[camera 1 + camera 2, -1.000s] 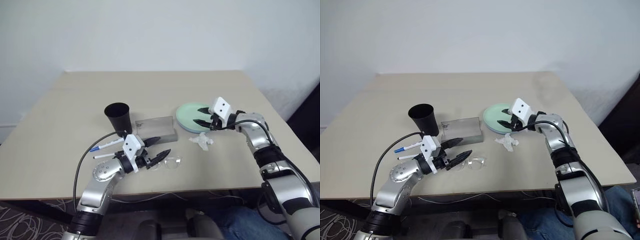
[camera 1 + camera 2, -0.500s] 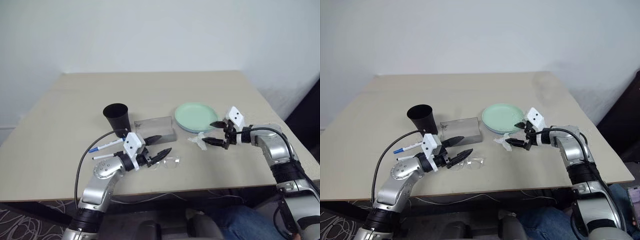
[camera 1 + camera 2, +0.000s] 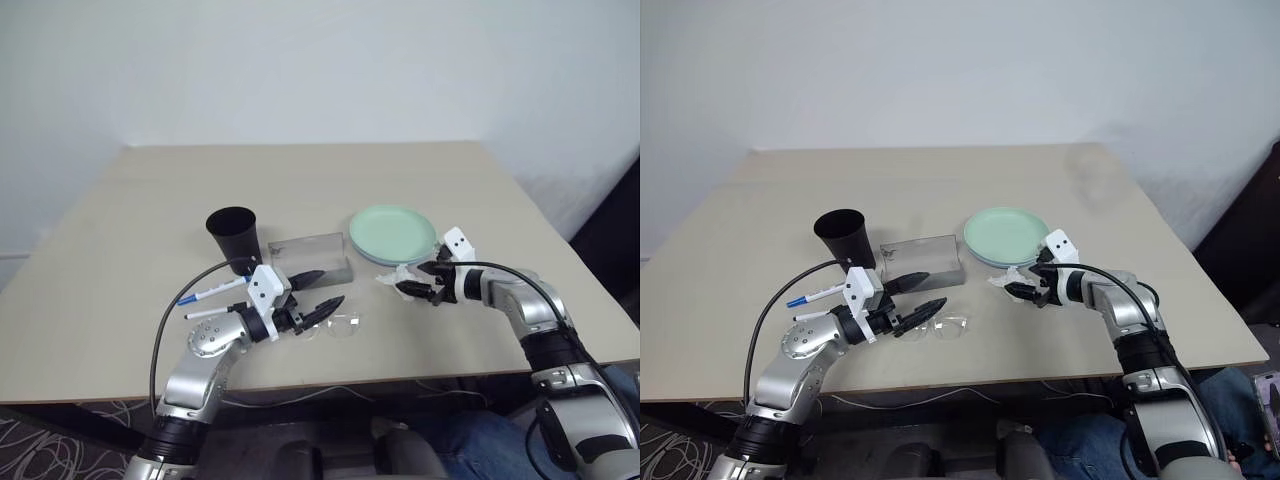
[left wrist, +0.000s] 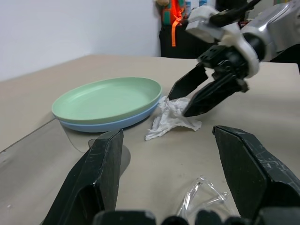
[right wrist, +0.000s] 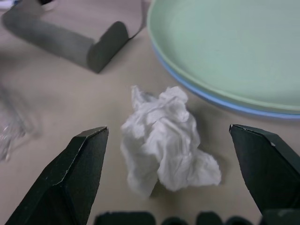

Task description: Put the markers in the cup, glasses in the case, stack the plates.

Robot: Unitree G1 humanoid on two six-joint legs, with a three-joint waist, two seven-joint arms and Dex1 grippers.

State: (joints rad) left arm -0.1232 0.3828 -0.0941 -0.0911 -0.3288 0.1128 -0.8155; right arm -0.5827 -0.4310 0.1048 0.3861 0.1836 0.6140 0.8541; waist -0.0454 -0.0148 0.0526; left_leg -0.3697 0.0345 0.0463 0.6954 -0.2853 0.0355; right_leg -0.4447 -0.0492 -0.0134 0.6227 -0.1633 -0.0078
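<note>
My right gripper [image 3: 1025,291] has come off the stacked plates [image 3: 1006,236] and dropped toward the table's front edge; it now sits low at the crumpled tissue [image 5: 164,139], jaws spread wide with one finger either side of it, nothing held. My left gripper [image 3: 318,295] hasn't moved: jaws parted and empty, hovering just in front of the case [image 3: 312,258], with the glasses [image 3: 336,325] lying on the table just under its tips.

Plates look done: mint green one sits on the light blue one, right of centre. The cup [image 3: 234,235] stands left of the case. The two markers [image 3: 212,300] lie flat on the table, nearer the left edge, beside my left forearm. Glasses are not in the case.

The step in hand looks like picking up the tissue. To do it well:
- keep the fingertips low, close around the bulk of the wad, not a loose corner
- stay clear of the plate rim so the stack doesn't shift
- lift straight up before moving away
</note>
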